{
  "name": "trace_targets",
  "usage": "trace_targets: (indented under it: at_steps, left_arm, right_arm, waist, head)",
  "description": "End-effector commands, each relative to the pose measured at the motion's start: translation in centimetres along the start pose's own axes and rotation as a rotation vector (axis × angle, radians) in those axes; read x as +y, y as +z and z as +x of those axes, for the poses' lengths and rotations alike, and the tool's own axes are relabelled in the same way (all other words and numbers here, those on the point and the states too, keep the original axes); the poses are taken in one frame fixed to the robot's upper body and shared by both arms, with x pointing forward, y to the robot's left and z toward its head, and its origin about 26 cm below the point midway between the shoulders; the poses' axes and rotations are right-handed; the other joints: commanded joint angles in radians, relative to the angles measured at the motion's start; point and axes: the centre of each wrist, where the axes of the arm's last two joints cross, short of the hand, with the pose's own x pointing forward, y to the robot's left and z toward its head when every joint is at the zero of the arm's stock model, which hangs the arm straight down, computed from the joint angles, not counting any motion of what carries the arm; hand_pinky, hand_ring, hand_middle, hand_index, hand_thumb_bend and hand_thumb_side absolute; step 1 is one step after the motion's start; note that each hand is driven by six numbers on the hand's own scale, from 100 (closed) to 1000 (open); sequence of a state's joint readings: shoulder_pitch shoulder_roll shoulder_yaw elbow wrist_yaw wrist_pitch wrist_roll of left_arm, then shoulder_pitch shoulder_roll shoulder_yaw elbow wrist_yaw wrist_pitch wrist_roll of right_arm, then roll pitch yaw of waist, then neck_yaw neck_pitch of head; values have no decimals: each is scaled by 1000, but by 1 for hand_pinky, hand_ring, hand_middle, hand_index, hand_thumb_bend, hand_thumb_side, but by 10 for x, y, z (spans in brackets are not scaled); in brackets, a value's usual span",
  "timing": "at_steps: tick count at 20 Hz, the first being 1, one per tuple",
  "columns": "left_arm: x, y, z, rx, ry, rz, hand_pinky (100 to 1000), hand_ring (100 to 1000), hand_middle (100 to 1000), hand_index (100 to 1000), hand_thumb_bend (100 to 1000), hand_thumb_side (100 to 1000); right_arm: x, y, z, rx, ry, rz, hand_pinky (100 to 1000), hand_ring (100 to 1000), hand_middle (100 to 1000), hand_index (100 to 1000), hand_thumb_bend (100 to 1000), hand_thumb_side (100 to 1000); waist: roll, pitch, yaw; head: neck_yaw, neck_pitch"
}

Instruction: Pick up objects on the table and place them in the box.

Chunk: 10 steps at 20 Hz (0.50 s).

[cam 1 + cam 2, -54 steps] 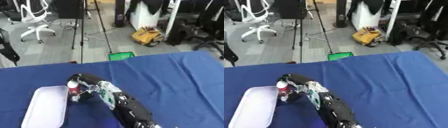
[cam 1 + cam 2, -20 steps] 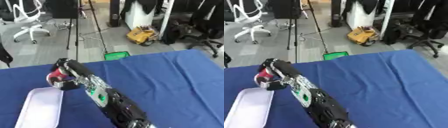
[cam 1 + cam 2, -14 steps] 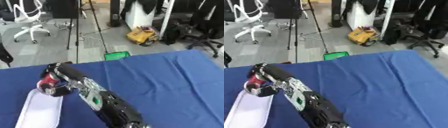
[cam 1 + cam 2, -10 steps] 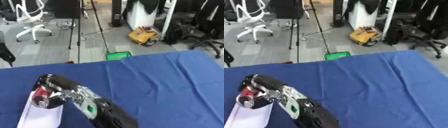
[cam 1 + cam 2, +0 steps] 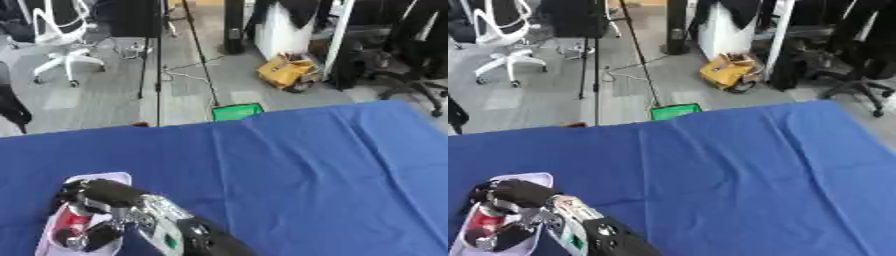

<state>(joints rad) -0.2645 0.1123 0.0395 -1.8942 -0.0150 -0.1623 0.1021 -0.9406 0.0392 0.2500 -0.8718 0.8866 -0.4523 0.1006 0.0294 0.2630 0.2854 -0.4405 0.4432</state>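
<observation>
- A bench (image 5: 297, 165) covered in blue cloth fills the near part of both views; beyond its far edge lies an office floor.
- A shallow white box (image 5: 107, 177) sits on the bench at the near left, its far rim showing pale against the cloth.
- One arm (image 5: 188, 235), black with silver parts and a green patch, comes up from the bottom edge and reaches left over the box. From the pictures alone I cannot tell which arm it is; it enters low and centre-right of the box, so I take it as the right.
- The right hand (image 5: 96, 212) hangs over the inside of the box with its fingers curled round a red and white object (image 5: 72, 221), seemingly a small can or bottle.
- The object sits within the box's outline; whether it touches the box floor cannot be told.
- A green bin (image 5: 238, 111) stands on the floor just past the bench's far edge.
- A white office chair (image 5: 63, 50) stands at the far left.
</observation>
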Motion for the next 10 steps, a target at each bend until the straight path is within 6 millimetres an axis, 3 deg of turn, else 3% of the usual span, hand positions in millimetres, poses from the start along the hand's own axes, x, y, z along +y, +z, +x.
trace_targets:
  at_steps: [1,5,10]
  left_arm:
    - [1,-5,7,-31,-5,-7,660,667,792,945,516,800]
    - [1,-5,7,-31,-6,-7,661,668,792,945,516,800]
    - [1,-4,6,-29,-6,-7,660,667,792,945,517,801]
  right_arm:
    - [-10,-7,7,-38,29,2,750,817,848,841,330,265]
    - [-9,-6,5,-33,26,19,770,833,862,864,345,292]
    - [-19,-7,5,-13,68,22,948,980,932,911,391,333]
  waist:
    - [-2,-18,0]
    - [-2,-18,-2]
    - [-3,-20,0]
  head:
    - [1,-9]
    - [2,-11]
    - [1,-11]
